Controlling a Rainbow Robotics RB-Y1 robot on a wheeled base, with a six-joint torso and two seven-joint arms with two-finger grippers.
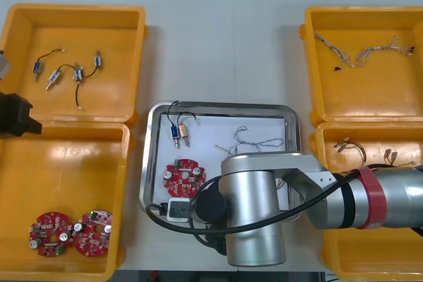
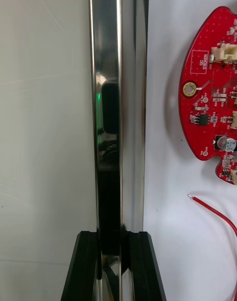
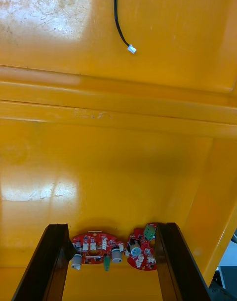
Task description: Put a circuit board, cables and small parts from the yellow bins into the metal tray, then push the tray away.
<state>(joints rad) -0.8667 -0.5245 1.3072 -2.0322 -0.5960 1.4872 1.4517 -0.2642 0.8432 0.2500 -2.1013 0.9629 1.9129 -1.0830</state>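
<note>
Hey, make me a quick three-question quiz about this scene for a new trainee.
1. True or false: the metal tray holds two circuit boards.
2. What sits between the fingers of the right gripper? A) the tray's rim B) a red cable C) a circuit board
3. How many circuit boards lie in the near yellow bin on the robot's left?
Key: 1 false, it holds one circuit board; 2 A; 3 two. The left gripper hangs open above that bin.
</note>
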